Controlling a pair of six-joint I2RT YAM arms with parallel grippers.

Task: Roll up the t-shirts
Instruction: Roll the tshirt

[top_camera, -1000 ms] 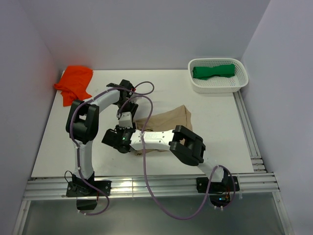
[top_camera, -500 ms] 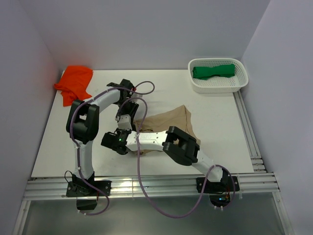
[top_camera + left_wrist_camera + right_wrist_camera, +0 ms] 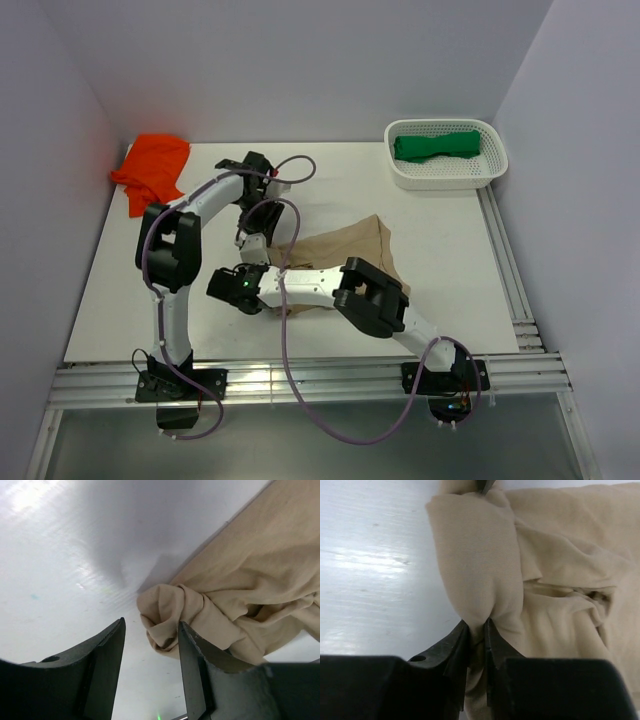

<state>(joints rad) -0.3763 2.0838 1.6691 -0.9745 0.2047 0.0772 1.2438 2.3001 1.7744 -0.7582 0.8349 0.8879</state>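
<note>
Now my right gripper [image 3: 476,630] is pinched almost closed on a rolled fold of the tan t-shirt [image 3: 480,555], which lies mid-way across the table [image 3: 470,260]. My left gripper [image 3: 151,627] stands open and holds nothing, though the shirt's bunched corner seems to brush one finger.

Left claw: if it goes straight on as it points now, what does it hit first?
Probably the bunched end of the tan t-shirt, lying just ahead of the open left claw, nearer one finger. Beside it is bare table. Depth is unclear from the wrist view.
</note>
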